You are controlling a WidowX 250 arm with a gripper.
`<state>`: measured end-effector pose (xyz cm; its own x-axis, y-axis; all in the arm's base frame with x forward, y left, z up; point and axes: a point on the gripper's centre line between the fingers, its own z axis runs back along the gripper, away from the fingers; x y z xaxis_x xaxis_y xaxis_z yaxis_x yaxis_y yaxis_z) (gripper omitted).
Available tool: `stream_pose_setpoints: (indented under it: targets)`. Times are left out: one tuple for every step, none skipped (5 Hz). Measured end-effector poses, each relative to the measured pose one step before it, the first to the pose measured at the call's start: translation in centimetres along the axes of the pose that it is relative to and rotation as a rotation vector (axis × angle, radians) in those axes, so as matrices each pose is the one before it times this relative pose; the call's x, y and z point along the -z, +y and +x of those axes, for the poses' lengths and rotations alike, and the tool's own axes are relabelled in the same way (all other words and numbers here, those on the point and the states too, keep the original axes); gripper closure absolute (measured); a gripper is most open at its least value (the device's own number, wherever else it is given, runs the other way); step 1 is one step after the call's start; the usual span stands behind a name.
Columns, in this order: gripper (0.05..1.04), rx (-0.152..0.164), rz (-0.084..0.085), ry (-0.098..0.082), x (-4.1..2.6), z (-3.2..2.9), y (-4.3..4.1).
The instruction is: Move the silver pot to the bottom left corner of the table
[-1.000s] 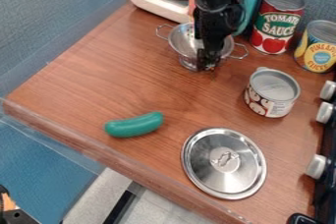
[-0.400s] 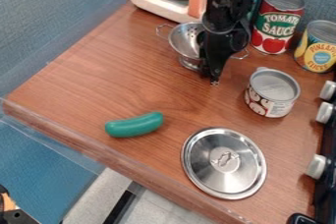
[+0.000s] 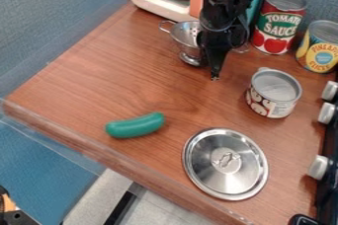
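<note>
the silver pot [image 3: 184, 36], a small footed bowl with holes in it, was at the far middle of the counter [image 3: 99, 76], just in front of the white-framed toy box [image 3: 158, 8]. the hand [image 3: 214, 78] hung at its right side, pointing down and covering part of the bowl. i couldn't tell whether the hand was wide or narrow, or if it had the rim at all.

that was the main worry: with a poor hold, or none, the pot could have slipped, swung round or been left behind. a hold on just one side might have tipped it on its narrow foot [image 3: 190, 60]. a low path to the left corner could have clipped the green toy vegetable [image 3: 135, 125], and a release too far out could have sent the pot over the counter's edge. the open can [image 3: 273, 93] was near enough on the right to be knocked by a wide swing.

the pot's mouth faced upward, though a slight lean was hard to judge. its long axis, handle to handle, ran from far left to near right, with the left handle [image 3: 164, 25] pointing toward the far left.
</note>
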<state>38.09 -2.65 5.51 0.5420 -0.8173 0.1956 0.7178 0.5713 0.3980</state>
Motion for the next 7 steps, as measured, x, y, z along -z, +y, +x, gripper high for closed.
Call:
stream_pose_setpoints:
  targets:
    - [0.993,-0.0397,0.0194,0.0006,-0.350,-0.360,-0.159]
    - [0.993,-0.0596,0.0316,0.0056,-1.199,-0.685,0.139]
    - [0.993,-0.0758,0.0445,-0.0023,-1.456,-1.725,1.401]
    - [0.993,-0.1026,0.0578,0.0148,-1.618,-2.706,1.745]
    - [0.993,-0.0887,0.0757,0.0413,-1.333,-3.223,1.539]
    - [0.993,-0.1074,0.0344,0.0479,-0.534,-3.997,1.466]
    - [0.993,-0.0574,-0.0195,0.0220,-0.303,-2.156,-0.330]
